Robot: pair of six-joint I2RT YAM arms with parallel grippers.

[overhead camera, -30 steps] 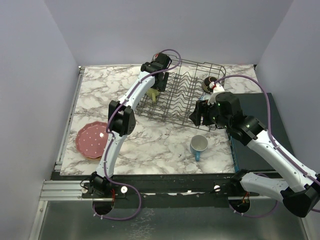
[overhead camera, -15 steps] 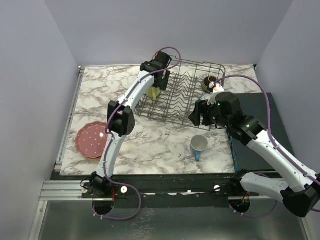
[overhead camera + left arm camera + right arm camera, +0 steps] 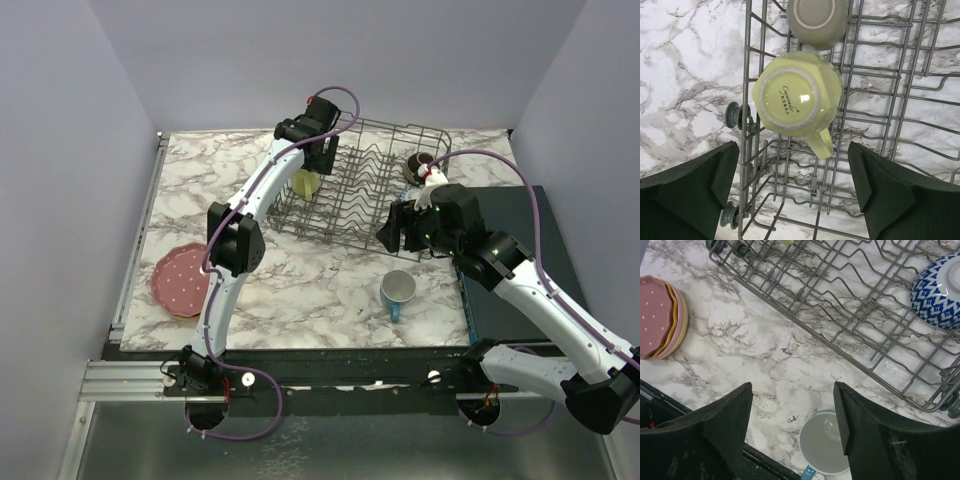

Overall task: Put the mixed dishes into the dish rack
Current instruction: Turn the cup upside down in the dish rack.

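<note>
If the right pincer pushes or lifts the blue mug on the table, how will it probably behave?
The blue mug looks like glazed ceramic: probably stiff, slippery and breakable. Standing upright, it would likely slide on the smooth table rather than tip.

1. One dish rack (image 3: 365, 190).
2. Three mugs: a yellow mug (image 3: 797, 95) and a grey mug (image 3: 817, 20) upside down inside the rack, and a blue mug (image 3: 398, 290) on the bench just in front of it.
3. Two bowls: a patterned bowl (image 3: 936, 285) in the rack and a brown bowl (image 3: 418, 166) at its far right end.
4. One stack of plates (image 3: 183, 278) well left of the rack, with a pink plate on top; how many it holds is unclear.
</note>
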